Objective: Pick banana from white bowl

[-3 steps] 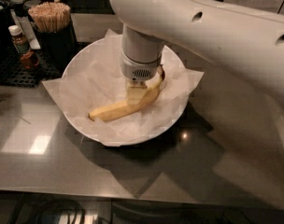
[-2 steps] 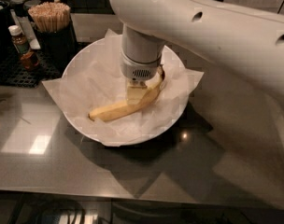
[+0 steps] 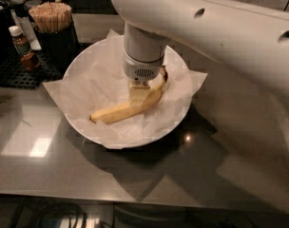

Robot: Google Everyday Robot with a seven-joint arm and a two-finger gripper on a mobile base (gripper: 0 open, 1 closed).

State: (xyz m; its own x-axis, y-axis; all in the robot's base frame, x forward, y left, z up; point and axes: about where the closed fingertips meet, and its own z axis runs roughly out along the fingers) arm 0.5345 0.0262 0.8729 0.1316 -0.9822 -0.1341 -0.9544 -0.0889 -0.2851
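Presently the gripper [image 3: 140, 95] is seen lowered onto the middle of the banana [image 3: 112, 113], which is laid from eight to two o'clock inside the white bowl [image 3: 135, 141], though whether it is gripped cannot be told

The banana [image 3: 117, 112] was long, yellow and a little curved. It lay on its side inside the white bowl [image 3: 149, 137], near the middle, on crinkled white paper. Its pale blunt end pointed to the front left and its dark brown stem tip rose toward the back right. The bowl was wide, round and shallow, it stood upright on a dark glossy counter, and the paper corners stuck out over its rim. The gripper [image 3: 139, 97] was down in the bowl, right at the middle part of the banana.
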